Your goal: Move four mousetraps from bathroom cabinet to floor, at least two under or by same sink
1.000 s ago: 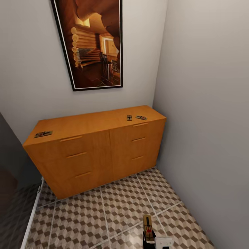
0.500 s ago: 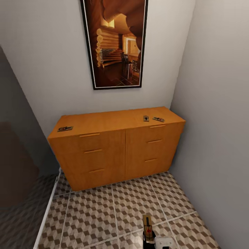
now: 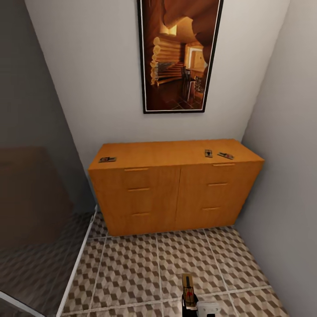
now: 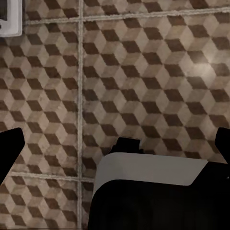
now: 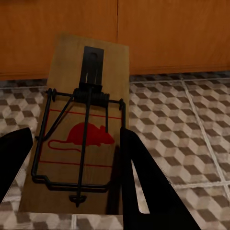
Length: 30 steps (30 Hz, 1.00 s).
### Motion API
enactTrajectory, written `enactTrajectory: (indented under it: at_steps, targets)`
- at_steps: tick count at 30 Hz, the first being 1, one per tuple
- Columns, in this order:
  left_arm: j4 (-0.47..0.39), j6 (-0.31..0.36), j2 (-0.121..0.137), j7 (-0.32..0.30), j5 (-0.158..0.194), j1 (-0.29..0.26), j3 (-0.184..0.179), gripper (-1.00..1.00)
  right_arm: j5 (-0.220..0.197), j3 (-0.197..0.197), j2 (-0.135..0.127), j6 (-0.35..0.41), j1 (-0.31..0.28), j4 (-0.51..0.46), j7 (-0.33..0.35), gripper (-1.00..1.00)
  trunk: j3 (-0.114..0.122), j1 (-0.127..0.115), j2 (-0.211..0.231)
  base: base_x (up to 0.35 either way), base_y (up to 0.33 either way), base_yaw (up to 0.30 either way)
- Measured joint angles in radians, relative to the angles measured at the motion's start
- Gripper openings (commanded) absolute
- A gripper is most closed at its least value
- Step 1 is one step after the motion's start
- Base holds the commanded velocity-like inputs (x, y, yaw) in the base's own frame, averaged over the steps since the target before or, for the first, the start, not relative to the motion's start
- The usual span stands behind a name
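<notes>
Orange-brown wood fills the middle of the head view: the cabinet (image 3: pixel 176 185) stands against the far wall under a framed picture (image 3: pixel 178 53), its right end close to the side wall. Three mousetraps lie on its flat top, one near the left end at about 10 o'clock (image 3: pixel 107 159), and two close together toward 3 o'clock, a squarer-looking one (image 3: pixel 208 153) and a slanted one (image 3: pixel 225 155) just beside it. The fourth mousetrap (image 5: pixel 84 139) sits between the fingers of the right gripper (image 3: pixel 190 304) at 6 o'clock, held flat with its red mouse print and wire bar facing up; the black fingers (image 5: pixel 139 182) flank the board on both sides and seem to clamp it. The left gripper (image 4: pixel 115 143) hangs over the bathroom floor (image 3: pixel 132 273), fingers spread wide, holding nothing. A dark glass panel (image 3: pixel 35 176) stands at 9 o'clock.
</notes>
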Motion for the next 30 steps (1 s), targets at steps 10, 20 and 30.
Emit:
enactTrajectory:
  at_steps: [10,20,30]
  targets:
    - [0.001,0.000,0.000,0.000,0.000,0.000,0.000,1.00,0.000,0.000,0.000,0.000,0.000,0.000,0.000,-1.00,0.000,0.000,0.000,0.000,0.000,0.291]
    - [0.001,-0.047,0.000,-0.005,0.001,0.000,-0.038,1.00,0.000,-0.001,-0.002,0.000,0.000,0.000,0.000,-1.00,0.000,0.000,0.000,0.000,0.000,0.261]
    - [-0.034,-0.088,-0.007,-0.004,0.001,0.000,-0.067,1.00,0.001,-0.002,-0.006,0.000,0.000,0.000,-0.001,-1.00,0.000,0.000,0.000,0.000,0.000,0.036]
